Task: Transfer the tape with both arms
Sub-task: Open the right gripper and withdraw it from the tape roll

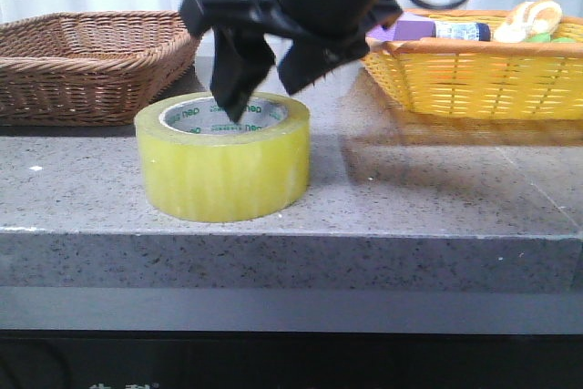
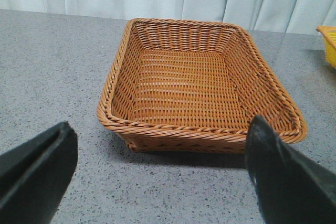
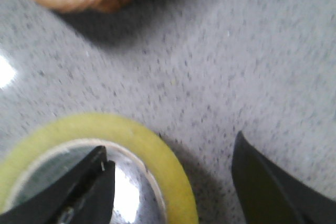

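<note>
Tape (image 1: 222,158): flat on the worktop (image 1: 437,198), ungrasped.
Right fingers (image 3: 173,182): spread, 1 inside the core, 1 outside the wall.
Left fingers (image 2: 160,174): spread, empty.
Risk: shallow closure could tip the roll.

You see the right gripper (image 1: 264,79) hiding part of the tape (image 1: 223,166) core, and its wrist view is blurred.

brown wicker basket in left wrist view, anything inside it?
No, the brown wicker basket shows only its bare woven floor.
</note>
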Robot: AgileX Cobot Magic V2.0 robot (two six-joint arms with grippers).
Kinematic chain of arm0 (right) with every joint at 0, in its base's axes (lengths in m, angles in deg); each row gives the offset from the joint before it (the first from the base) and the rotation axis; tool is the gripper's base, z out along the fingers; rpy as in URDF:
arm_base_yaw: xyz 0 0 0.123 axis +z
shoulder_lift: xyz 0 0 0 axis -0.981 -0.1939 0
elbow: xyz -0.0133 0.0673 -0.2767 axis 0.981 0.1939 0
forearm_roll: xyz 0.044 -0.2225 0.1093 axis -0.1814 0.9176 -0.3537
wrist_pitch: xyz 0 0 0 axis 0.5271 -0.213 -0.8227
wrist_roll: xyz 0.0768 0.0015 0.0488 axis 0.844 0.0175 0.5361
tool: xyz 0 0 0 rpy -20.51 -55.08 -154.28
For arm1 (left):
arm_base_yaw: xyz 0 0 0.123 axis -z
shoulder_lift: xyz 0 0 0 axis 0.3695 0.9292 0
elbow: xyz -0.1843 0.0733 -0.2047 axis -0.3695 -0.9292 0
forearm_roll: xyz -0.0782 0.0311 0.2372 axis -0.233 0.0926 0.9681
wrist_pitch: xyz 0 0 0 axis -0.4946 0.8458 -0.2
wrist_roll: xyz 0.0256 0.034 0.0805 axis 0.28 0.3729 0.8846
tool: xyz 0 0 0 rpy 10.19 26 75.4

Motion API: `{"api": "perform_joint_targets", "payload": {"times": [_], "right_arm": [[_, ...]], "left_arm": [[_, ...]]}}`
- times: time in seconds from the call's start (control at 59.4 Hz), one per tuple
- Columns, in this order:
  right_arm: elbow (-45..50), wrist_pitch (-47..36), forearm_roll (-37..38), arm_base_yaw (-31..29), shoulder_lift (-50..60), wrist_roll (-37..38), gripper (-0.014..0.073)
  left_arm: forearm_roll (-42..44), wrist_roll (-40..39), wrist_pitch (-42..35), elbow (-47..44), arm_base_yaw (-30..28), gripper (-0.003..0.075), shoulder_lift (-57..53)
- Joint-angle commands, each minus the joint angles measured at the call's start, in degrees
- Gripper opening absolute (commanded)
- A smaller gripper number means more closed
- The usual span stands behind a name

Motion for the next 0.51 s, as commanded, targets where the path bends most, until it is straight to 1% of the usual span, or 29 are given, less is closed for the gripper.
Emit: {"api": "perform_joint_targets", "payload": {"times": [0.0,0.185,0.236,0.303,0.337,0.488], "right_arm": [[-4.36,-1.42,0.2,-0.01,4.93,0.0,0.0509],[-10.25,4.93,0.2,-0.19,9.48,0.0,0.0505],[-11.26,6.7,0.2,-0.83,10.65,0.0,0.0489],[-11.82,8.36,0.2,-1.95,12.03,0.0,0.0428],[-11.82,9.08,0.2,-2.78,12.89,0.0,0.038],[-11.82,14.45,0.2,-6.64,16.1,0.0,0.0111]], "left_arm": [[-0.32,-0.62,-4.0,2.14,0.06,0.0639,0.49],[-0.32,-0.62,-4.0,2.14,0.06,0.0639,0.49],[-0.32,-0.62,-4.0,2.14,0.06,0.0639,0.49],[-0.32,-0.62,-4.0,2.14,0.06,0.0639,0.49],[-0.32,-0.62,-4.0,2.14,0.06,0.0639,0.49],[-0.32,-0.62,-4.0,2.14,0.06,0.0639,0.49]]}}
